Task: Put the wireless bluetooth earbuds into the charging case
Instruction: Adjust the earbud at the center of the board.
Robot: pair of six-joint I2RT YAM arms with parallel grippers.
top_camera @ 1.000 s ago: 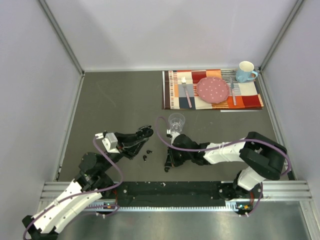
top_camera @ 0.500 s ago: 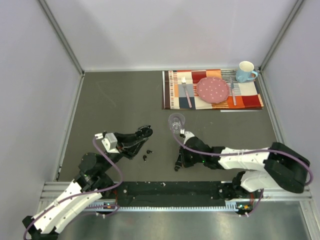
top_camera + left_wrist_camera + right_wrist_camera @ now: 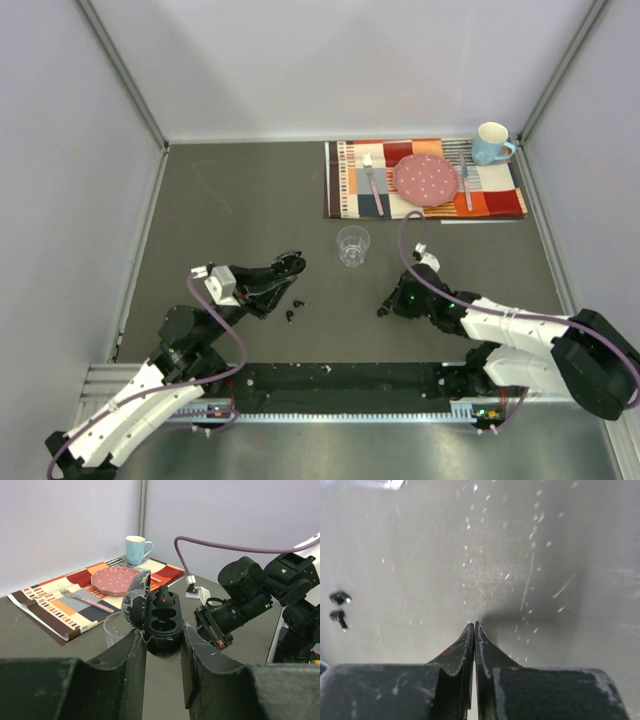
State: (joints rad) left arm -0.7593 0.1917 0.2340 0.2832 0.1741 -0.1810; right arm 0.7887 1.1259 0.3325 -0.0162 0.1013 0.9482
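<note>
- You're on a dark grey worktop, scuffed and speckled, boxed in by pale walls with metal corner rails.
- Far right: a striped placemat with a pink dotted plate, a fork on its left and a knife on its right, and a light blue mug at the corner. A clear cup stands mid-worktop.
- Two earbuds are tiny, glossy and black with short stems, lying loose on the worktop close together.
- The charging case is a black oval with its lid hinged open. One slot holds a dark shape with a red light; the other slot looks empty.
- Your left tool is clamped on the case's lower half, lid side up.
- The loose earbuds sit just beside that tool, on its near side, not touching it.
- Your right tool has its fingers pressed together on nothing, its tip low over bare worktop.
- The earbuds lie well off to its left, apart from it.
</note>
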